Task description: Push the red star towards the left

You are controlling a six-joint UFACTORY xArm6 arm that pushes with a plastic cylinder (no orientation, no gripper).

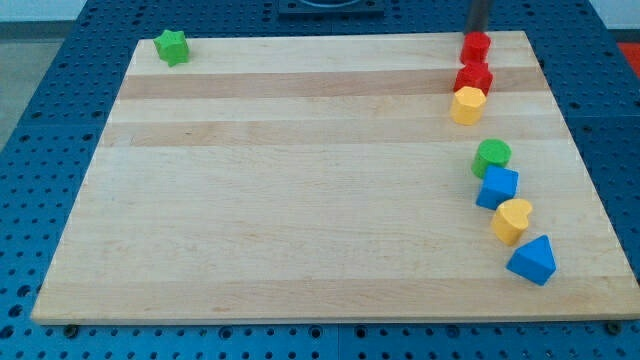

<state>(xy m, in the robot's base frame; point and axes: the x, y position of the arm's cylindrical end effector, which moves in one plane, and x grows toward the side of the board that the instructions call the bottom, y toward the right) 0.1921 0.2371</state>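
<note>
The red star (474,77) sits near the board's top right, touching a yellow hexagon (467,104) just below it. A smaller red block (476,46), whose shape I cannot make out, sits just above the star. The dark rod comes down from the view's top edge, and my tip (477,33) is right behind that smaller red block, at its upper side. I cannot tell whether they touch. The tip is above the red star, with the small red block between them.
A green star (172,46) sits at the top left corner of the wooden board (300,200). Down the right side lie a green cylinder (491,155), a blue cube (497,187), a yellow heart (512,220) and a blue triangle (531,260).
</note>
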